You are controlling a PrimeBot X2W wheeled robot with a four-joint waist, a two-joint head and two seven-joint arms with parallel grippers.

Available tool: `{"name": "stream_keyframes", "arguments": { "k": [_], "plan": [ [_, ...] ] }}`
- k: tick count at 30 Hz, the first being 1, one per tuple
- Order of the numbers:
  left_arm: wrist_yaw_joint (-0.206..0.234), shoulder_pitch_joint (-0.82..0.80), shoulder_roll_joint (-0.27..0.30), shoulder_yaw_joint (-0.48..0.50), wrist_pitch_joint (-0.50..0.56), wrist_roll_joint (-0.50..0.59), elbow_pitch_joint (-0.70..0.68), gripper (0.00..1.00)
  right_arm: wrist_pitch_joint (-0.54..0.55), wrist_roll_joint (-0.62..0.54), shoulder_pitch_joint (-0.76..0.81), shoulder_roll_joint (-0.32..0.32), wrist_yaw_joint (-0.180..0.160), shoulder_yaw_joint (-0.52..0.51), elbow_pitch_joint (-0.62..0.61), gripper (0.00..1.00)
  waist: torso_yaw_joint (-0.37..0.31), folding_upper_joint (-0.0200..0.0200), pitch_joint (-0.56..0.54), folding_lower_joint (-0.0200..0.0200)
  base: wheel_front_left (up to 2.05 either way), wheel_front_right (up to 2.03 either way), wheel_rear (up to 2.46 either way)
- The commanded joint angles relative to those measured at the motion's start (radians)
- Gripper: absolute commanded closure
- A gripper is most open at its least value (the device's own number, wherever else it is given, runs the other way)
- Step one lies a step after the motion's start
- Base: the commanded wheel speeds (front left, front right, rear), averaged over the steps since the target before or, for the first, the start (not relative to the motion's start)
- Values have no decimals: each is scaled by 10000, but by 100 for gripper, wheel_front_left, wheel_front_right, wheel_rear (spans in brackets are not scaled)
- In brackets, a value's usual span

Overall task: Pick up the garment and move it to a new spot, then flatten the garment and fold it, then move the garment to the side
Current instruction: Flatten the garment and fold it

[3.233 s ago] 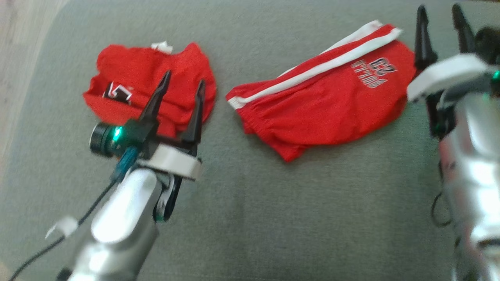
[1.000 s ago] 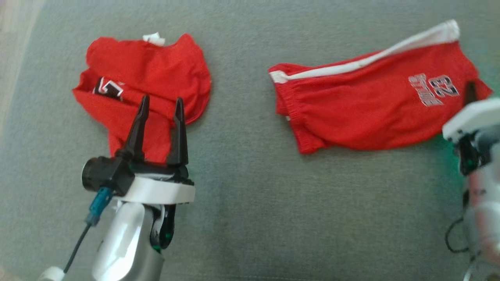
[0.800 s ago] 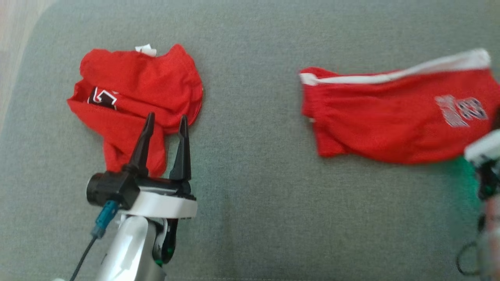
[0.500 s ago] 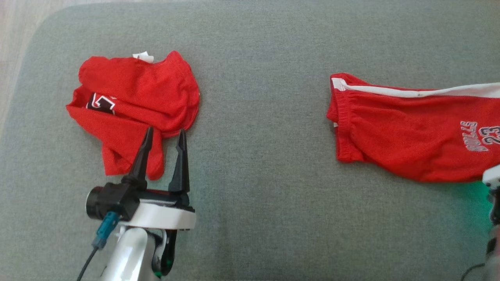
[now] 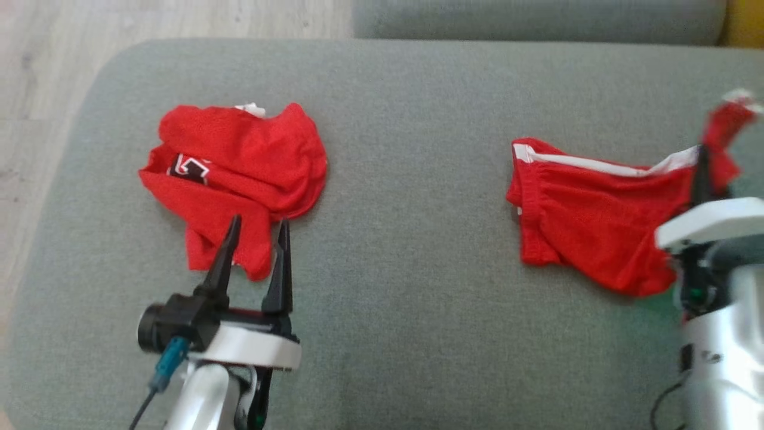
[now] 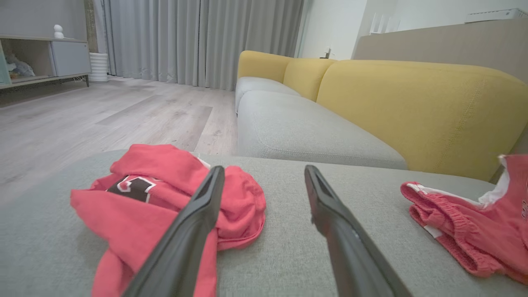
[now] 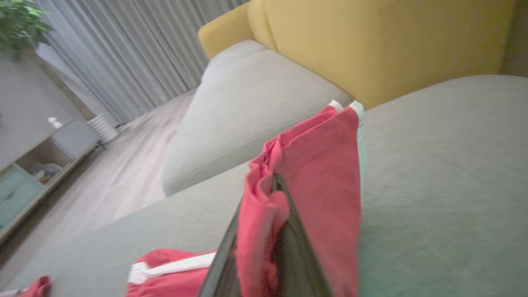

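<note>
Two fingers of the right pincer (image 5: 699, 160) are clamped on a raised corner of the red white-striped mesh shorts (image 5: 585, 227), frame right; the rest lies on the grey fabric cushion (image 5: 406, 239). Lower left, the left pincer (image 5: 256, 230) stands apart. The right wrist view shows cloth bunched over its tips.

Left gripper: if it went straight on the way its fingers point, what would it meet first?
Most likely the crumpled red garment, lying just ahead of the open left gripper. Its height above the grey cushion is unclear, so it might skim over.

The red shorts (image 5: 585, 233) are matt knit cloth; the grey cushion (image 5: 412, 209), coarse woven fabric.
</note>
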Motion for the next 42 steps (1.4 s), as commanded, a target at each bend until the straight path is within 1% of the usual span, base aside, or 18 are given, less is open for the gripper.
{"name": "stream_keyframes", "arguments": {
  "k": [1,6,9,11,15,18,21,22,23,26,29,34,39,42],
  "plan": [
    [12,-29,64,279,-53,102,-245,0,69,227,9,80,-9,612,-463,100,118,0,-189,1,0,0,0],
    [-13,211,64,333,-53,130,-195,0,74,1006,124,219,-9,2127,-857,100,329,0,-422,1,0,0,0],
    [4,295,64,347,-53,10,-116,0,168,1373,200,238,-9,3124,-825,100,461,0,-476,1,0,0,0],
    [48,287,64,441,-53,-103,-75,0,134,1069,244,240,-9,3799,-713,100,550,0,-468,1,0,0,0],
    [25,280,83,545,-53,-55,-43,0,100,1003,308,241,-9,4374,-373,100,652,0,-459,1,0,0,0],
    [2,323,145,674,-53,11,-25,0,-10,531,382,8,-9,5059,50,100,692,0,-460,1,0,0,0],
    [-24,385,166,771,-53,61,-7,0,-189,52,471,-183,-9,5528,609,100,646,0,-507,1,0,0,0],
    [-40,406,169,782,-53,79,9,0,-285,-193,475,-250,-9,5694,789,57,602,0,-525,1,0,0,0],
    [-79,420,169,752,-53,93,41,0,-377,-419,474,-292,-9,5841,967,0,549,0,-543,1,0,0,0],
    [-333,424,224,262,-53,248,225,0,-858,-994,438,-371,-9,6241,1250,0,344,0,-599,1,0,0,0],
    [-382,413,212,180,-53,213,201,0,-1557,-1311,459,-329,-9,5951,1290,0,-7,0,-669,1,0,0,0],
    [-314,447,183,327,-53,217,-67,0,-2497,-1710,799,-192,-9,4687,813,0,-665,0,-779,1,0,0,0],
    [-266,461,156,514,-53,249,-408,0,-2776,-1973,1696,44,-9,3319,-492,0,-1140,0,-788,1,0,0,0],
    [-259,416,141,613,-53,288,-599,0,-2801,-2078,2253,170,-9,2790,-1232,0,-1312,0,-607,1,0,0,0]
  ]
}}
